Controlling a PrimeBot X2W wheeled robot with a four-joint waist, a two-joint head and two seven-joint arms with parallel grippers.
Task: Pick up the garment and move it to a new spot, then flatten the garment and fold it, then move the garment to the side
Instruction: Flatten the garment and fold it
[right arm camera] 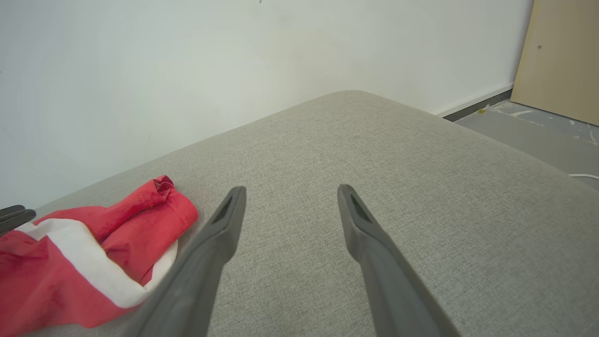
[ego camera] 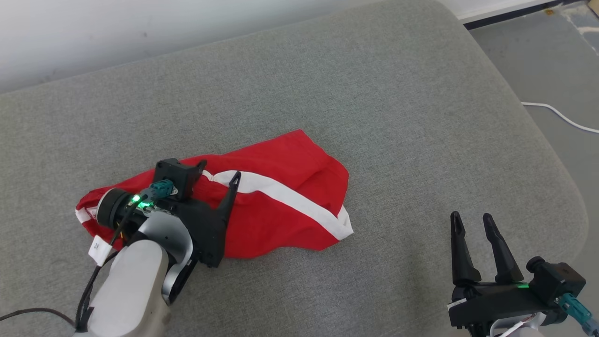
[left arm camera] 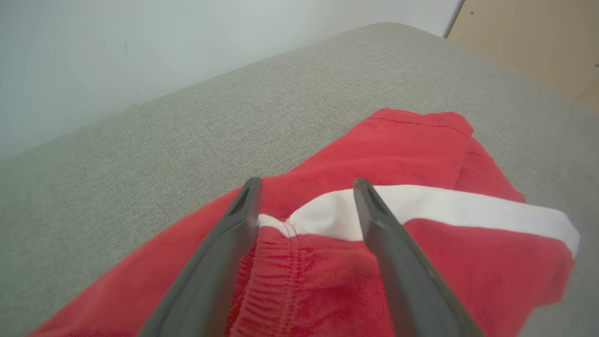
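Note:
The garment (ego camera: 281, 192) is a pair of red shorts with a white side stripe, lying crumpled left of centre on the grey cushion (ego camera: 374, 93). My left gripper (ego camera: 218, 169) hovers over its left part, open, the fingers straddling the white stripe near the gathered waistband (left arm camera: 281, 276). The garment (left arm camera: 421, 154) spreads under and beyond those fingers, with nothing pinched between them. My right gripper (ego camera: 471, 221) stands open at the lower right above bare cushion, well clear of the cloth. In the right wrist view the garment (right arm camera: 93, 243) lies to the left of the right gripper (right arm camera: 288, 192).
The cushion's rounded right edge (ego camera: 561, 154) drops to a grey floor (ego camera: 538, 56) with a white cable (ego camera: 561, 117) on it. A white wall (ego camera: 140, 28) runs along the cushion's far side. A tan panel (right arm camera: 561, 56) leans at the far right.

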